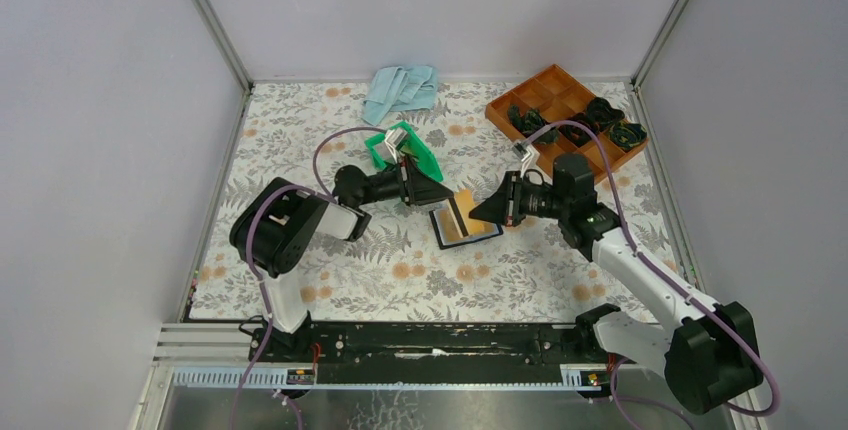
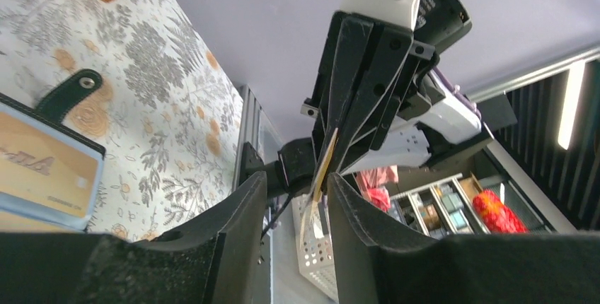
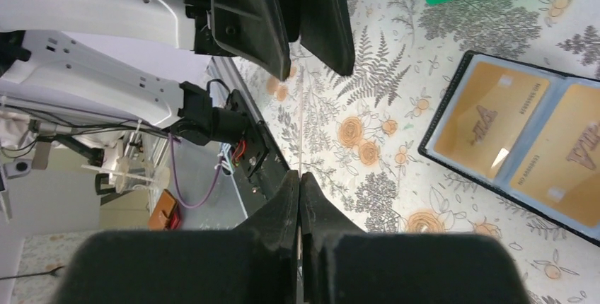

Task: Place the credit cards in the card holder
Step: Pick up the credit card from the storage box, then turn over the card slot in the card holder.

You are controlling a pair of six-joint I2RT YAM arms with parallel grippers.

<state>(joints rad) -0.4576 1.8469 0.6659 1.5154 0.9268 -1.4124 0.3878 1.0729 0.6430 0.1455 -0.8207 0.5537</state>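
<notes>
The black card holder (image 1: 468, 230) lies open on the table, with two gold credit cards (image 3: 489, 119) in its slots. My right gripper (image 1: 480, 212) is shut on another gold card (image 1: 466, 200) and holds it on edge above the holder. In the right wrist view the gripper (image 3: 300, 177) pinches that card, seen as a thin line (image 3: 301, 134). My left gripper (image 1: 440, 193) faces it, open. In the left wrist view the card's edge (image 2: 324, 166) reaches between the left gripper's (image 2: 296, 180) spread fingers. The holder (image 2: 42, 170) with its closure tab (image 2: 71, 92) shows at the left.
A green bin (image 1: 403, 150) sits just behind the left gripper. A light blue cloth (image 1: 400, 90) lies at the back. A brown compartment tray (image 1: 565, 115) with dark items stands at the back right. Grey walls close in the table on three sides.
</notes>
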